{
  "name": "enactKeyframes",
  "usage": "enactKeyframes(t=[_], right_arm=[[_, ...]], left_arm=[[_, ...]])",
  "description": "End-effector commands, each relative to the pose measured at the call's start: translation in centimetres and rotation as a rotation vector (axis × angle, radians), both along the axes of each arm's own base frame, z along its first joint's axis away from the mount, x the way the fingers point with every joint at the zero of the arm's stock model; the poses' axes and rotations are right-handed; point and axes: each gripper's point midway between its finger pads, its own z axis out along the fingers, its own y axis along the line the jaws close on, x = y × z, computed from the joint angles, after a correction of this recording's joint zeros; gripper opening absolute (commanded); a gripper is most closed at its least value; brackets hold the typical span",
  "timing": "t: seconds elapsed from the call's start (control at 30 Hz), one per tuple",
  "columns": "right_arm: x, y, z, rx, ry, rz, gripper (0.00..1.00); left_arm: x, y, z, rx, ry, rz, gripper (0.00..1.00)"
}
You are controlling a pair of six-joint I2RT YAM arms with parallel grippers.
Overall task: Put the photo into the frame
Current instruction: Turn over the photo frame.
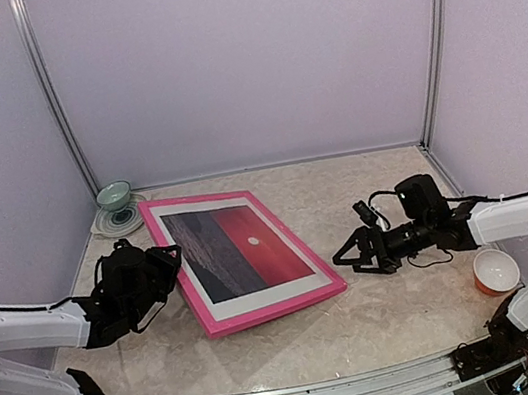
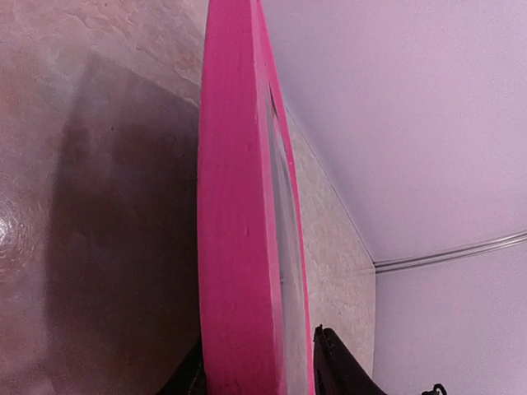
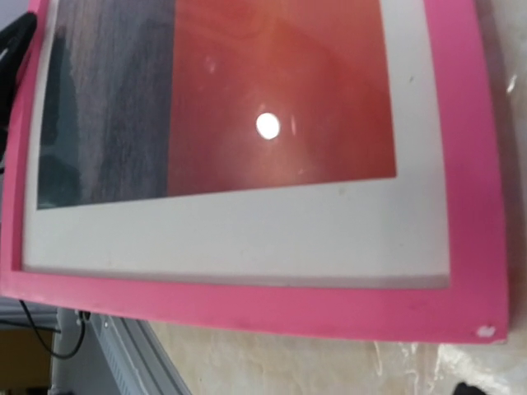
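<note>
Located frame (image 1: pixel 275 309) face up on marble-patterned table (image 1: pixel 395 312): rectangular, narrow bright pink rails, smooth painted finish. Noted photo (image 1: pixel 242 247) seated inside it, bordered by flat white mat (image 3: pixel 247 226), glossy on top. Found left gripper (image 1: pixel 172 264) at left rail, black fingers (image 2: pixel 333 370) straddling the rail edge; could not tell whether clamped or loose. Found right gripper (image 1: pixel 347 252) just beside right rail, jaws spread wide, holding nothing.
</note>
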Motion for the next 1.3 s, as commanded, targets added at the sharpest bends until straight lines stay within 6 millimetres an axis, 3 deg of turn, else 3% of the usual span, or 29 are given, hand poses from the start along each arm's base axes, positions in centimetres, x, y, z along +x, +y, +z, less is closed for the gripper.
enactKeyframes(t=[0.0,0.17,0.5,0.9,1.27], right_arm=[[-1.3,0.9,-0.1,0.027,-0.003,0.078,0.99],[-2.1,1.1,-0.9,0.008,0.022,0.114,0.99],[-1.7,0.2,-3.8,-0.084,0.078,0.059,0.99],[0.6,-3.7,-6.1,-0.261,0.096,-0.083,0.99],[5.5,-6.4,-7.8,-0.45,0.028,-0.261,0.99]], left_arm=[[0.0,-0.9,1.3,-0.064,-0.057,-0.027,0.43],[-0.4,-1.4,0.2,-0.077,-0.038,-0.055,0.57],[-1.6,-4.4,-2.4,-0.096,0.024,-0.16,0.61],[-3.4,-8.5,-5.5,-0.1,0.105,-0.289,0.61],[-3.8,-13.8,-8.0,-0.181,0.137,-0.443,0.62]])
